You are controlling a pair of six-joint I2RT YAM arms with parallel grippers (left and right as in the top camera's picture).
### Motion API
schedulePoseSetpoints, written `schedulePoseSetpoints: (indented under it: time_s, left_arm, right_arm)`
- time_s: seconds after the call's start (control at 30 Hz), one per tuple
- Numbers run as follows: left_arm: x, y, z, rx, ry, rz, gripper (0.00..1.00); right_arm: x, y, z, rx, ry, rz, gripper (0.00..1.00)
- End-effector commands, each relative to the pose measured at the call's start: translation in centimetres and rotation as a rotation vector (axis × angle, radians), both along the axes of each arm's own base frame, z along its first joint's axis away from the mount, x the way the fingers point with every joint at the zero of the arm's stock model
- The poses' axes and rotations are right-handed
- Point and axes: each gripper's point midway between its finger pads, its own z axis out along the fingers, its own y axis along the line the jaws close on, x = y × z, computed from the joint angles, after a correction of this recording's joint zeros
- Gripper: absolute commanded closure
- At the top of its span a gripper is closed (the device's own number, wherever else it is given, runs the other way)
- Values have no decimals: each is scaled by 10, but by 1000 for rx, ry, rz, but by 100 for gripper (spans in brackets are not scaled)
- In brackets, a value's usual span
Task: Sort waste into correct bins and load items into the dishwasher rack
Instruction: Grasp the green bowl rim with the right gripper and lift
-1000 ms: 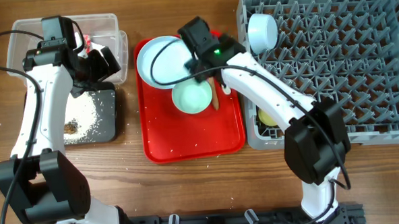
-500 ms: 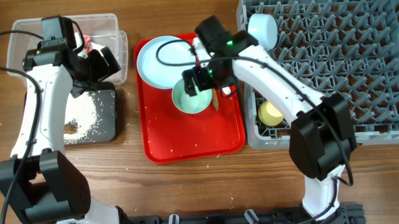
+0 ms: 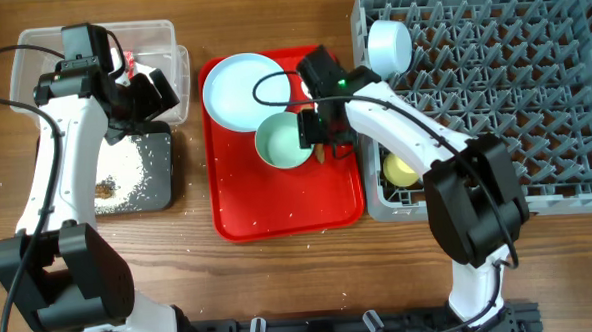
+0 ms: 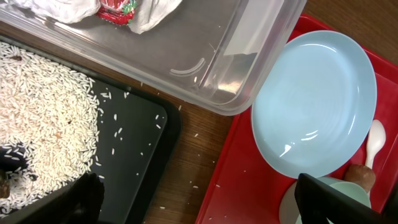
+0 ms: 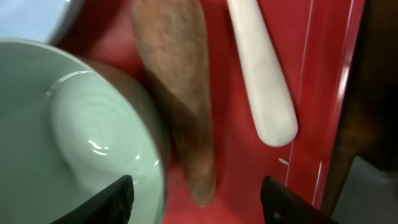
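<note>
Bearing unreadable print, the wrapper (image 4: 115, 7) lies in the tub (image 4: 249, 81).

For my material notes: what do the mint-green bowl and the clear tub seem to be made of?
Mint-green bowl: likely glossy plastic or melamine, judging by sharp highlights. Clear tub: likely thin transparent plastic; the wooden table shows through its wall.

Robot workbench staged as a kitchen: wooden tabletop (image 3: 281, 277), large grey plastic pegged rack (image 3: 534, 106) (dishwasher type) right of the right gripper (image 3: 318, 135), red plastic tray (image 3: 288, 201) beneath its jaws.
</note>
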Motion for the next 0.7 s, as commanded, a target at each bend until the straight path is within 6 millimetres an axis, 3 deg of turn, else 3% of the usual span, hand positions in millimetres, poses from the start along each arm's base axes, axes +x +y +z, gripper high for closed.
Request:
schedulePoseSetpoints:
  time_s: [0.0,0.07,0.17,0.5,0.63,0.67]
  left_arm:
    - [4,0,15,-5,-42,-1,0]
    - [4,0,15,-5,-42,-1,0]
    - [4,0,15,-5,-41,-1,0]
    - [4,0,15,-5,-42,-1,0]
    - [4,0,15,-5,-42,-1,0]
    - [4,0,15,-5,-41,-1,0]
  right_arm:
    - [1,0,-1,-1,-12,-21,40]
    - [2,4,-1,15,-16,-7,52]
    - [3,6,0,16,-28,20,62]
    - [0,29,2,13,-81,88,71]
    - [-1,30,2,6,-84,82,95]
    - [-1,30,2,4,-84,78,96]
